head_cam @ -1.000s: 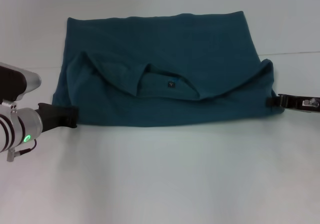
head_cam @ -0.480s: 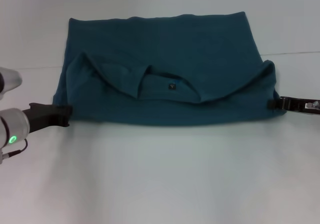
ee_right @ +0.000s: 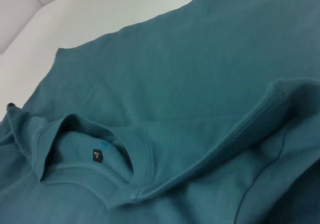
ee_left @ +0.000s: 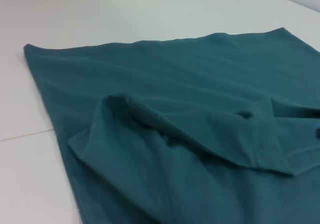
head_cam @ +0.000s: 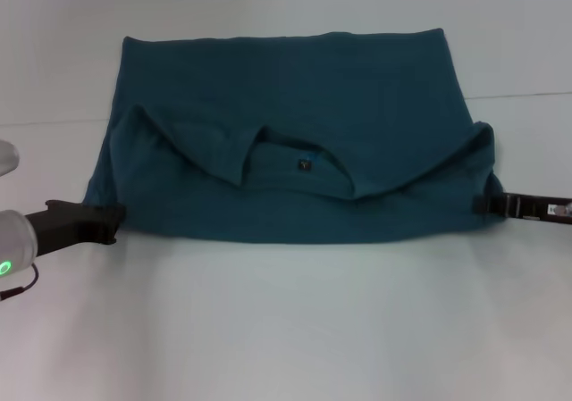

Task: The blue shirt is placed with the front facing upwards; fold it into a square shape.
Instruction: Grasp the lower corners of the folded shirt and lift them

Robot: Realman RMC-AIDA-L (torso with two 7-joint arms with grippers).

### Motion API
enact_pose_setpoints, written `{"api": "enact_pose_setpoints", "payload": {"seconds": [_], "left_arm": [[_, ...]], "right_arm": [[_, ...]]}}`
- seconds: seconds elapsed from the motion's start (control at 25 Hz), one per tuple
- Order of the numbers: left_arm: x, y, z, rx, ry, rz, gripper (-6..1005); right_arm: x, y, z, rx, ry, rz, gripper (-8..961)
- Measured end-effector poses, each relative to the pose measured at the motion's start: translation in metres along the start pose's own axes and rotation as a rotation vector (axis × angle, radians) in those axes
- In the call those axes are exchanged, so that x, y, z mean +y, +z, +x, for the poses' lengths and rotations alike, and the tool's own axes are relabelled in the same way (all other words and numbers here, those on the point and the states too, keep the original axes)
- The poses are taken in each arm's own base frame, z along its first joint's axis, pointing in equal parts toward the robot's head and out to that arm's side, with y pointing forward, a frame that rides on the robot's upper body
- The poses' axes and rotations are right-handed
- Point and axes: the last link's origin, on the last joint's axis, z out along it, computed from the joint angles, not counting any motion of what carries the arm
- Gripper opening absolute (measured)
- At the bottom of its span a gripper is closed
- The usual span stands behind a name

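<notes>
Nearest the robot the white worktop (head_cam: 286, 329) lay bare. At the near edge of the blue shirt (head_cam: 295, 106) both hands sat low on the worktop. The left hand (head_cam: 100, 221) lay at about eight o'clock from the shirt's middle, its dark tip touching the shirt's near left corner; whether it was clenched on the cloth or released could not be told, since the fingertips merged with the dark fabric. The silver arm behind it was cut off by the picture's edge. The right hand (head_cam: 490, 204) lay at about four o'clock, its tip against the near right corner, and its grip on the cloth could not be made out either; most of that arm was out of view.

The shirt lay in the middle of the worktop as a wide folded band, its upper part doubled toward the robot. At the centre the round neckline (head_cam: 304, 164) gaped, with a small dark tag (head_cam: 306, 162) inside; the tag's print was too small to read. Sleeve folds rose to ten and two o'clock of the neckline. Any lettering on the chest was hidden. Farthest away, at twelve o'clock, the straight far edge lay flat. Neither wrist view showed its own fingers, only cloth.
</notes>
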Motion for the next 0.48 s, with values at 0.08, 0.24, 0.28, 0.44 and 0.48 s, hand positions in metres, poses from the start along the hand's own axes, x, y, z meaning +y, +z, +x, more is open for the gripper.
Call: {"api": "enact_pose_setpoints", "payload": {"seconds": [0.08,0.24,0.28,0.44,0.48], "left_arm": [[0.000,-0.005,-0.002,-0.005,0.002,-0.011,2],[-0.001,-0.011,-0.006,-0.027,-0.003,-0.020,2],[0.000,-0.012,-0.007,-0.033,-0.003,-0.026,2],[0.003,-0.018,-0.009,-0.046,-0.002,-0.057,2],[0.004,-0.020,-0.010,-0.049,-0.002,-0.071,2]], "right_arm": [[-0.001,-0.005,0.005,-0.003,0.000,-0.012,36],[-0.004,-0.012,0.014,-0.005,0.011,-0.025,36],[-0.004,-0.014,0.016,-0.002,0.013,-0.028,36],[-0.008,-0.020,0.023,0.007,0.019,-0.033,35],[-0.009,-0.021,0.025,0.008,0.020,-0.032,35]]}}
